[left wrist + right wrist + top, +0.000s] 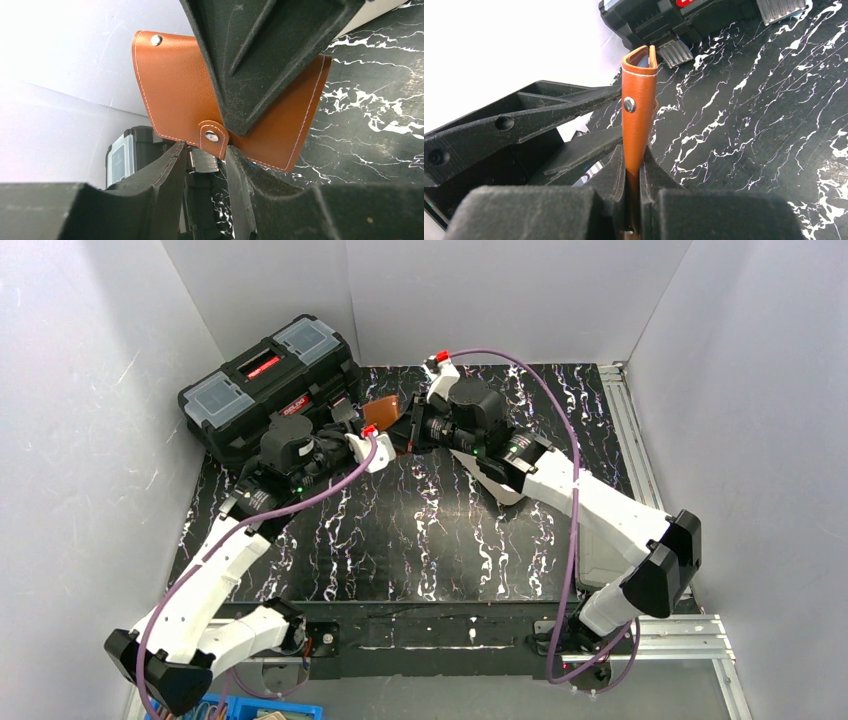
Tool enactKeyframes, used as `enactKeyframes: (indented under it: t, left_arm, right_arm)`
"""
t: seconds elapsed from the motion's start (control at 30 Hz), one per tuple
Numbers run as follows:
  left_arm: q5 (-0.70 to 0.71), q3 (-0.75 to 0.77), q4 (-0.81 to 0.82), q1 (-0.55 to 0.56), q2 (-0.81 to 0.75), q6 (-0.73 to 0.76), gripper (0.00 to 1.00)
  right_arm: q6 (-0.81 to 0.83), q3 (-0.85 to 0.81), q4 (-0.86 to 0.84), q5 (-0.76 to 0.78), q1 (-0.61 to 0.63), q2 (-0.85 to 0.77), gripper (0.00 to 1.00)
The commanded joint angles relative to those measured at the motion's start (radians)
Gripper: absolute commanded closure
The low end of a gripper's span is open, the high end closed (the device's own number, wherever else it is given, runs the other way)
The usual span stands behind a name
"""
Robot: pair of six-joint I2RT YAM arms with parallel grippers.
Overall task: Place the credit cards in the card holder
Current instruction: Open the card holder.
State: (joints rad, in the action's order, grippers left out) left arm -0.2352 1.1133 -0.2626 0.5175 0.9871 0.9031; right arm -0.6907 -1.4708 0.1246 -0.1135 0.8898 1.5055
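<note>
The action is a little left of centre over the tabletop [420,540], just in front of the black toolbox [265,380], where both arms meet over one small thing. The right pincer [633,170] is clenched hard on the card holder [639,100], gripping its lower part and holding the brown leather edge-on and upright, lifted off the marbled surface. From the right wrist view you look straight along the fold, with a sliver of blue-grey lining showing at the top and a silver snap stud facing left.

From the left wrist view the holder's flat face fills the frame, folded shut, with white stitching round the edge and its snap tab [212,136] hanging at the bottom edge. The left pincer [207,155] sits right under that tab, with its two fingers [167,167] partway apart and one on either side (the right-hand finger looks to be brushing the leather). Whether they actually pinch the tab, I cannot tell.

From above, the holder is a small brown patch between the two wrists, close beside the toolbox's near corner.
</note>
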Motion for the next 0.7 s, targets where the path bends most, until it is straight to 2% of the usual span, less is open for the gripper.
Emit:
enactKeyframes:
  t: [0.0,0.1,0.27,0.5,0.67]
  left_arm:
    - [0.018,0.001,0.035,0.022,0.007,0.001,0.67]
    - [0.046,-0.007,0.041,0.051,0.005,0.004,0.69]
    - [0.104,-0.009,0.078,0.095,0.011,0.012,0.84]
    - [0.15,-0.005,0.099,0.12,0.023,0.005,1.0]
    - [0.175,0.018,0.101,0.124,0.028,-0.028,1.0]
  right_arm:
    - [-0.067,-0.086,-0.096,-0.113,0.018,0.012,0.99]
    - [-0.101,-0.091,-0.114,-0.14,0.018,0.018,0.99]
    - [-0.136,-0.075,-0.14,-0.153,0.018,0.014,0.99]
    - [-0.15,-0.053,-0.149,-0.152,0.018,0.006,0.99]
    - [-0.154,-0.024,-0.15,-0.147,0.018,0.0,0.99]
